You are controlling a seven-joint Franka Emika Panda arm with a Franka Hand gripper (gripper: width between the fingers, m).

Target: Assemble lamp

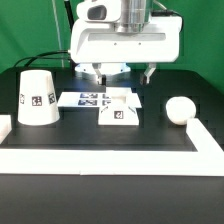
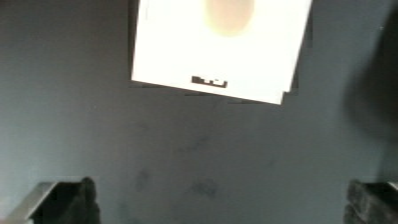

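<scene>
The flat square lamp base (image 1: 118, 108) lies mid-table with a tag on its front face. In the wrist view it shows as a bright white slab (image 2: 217, 50) ahead of the jaws. The tapered shade (image 1: 38, 97) stands at the exterior view's left, with tags on its side. The round-headed bulb (image 1: 179, 109) lies at the exterior view's right. My gripper (image 1: 125, 72) hangs above the table behind the base. It is open and empty (image 2: 217, 205), its fingers (image 2: 63, 200) far apart over bare dark table.
The marker board (image 1: 86, 99) lies flat between the shade and the base. A low white wall (image 1: 100, 160) runs along the table's front and turns up both sides. The white robot body (image 1: 125, 40) stands at the back.
</scene>
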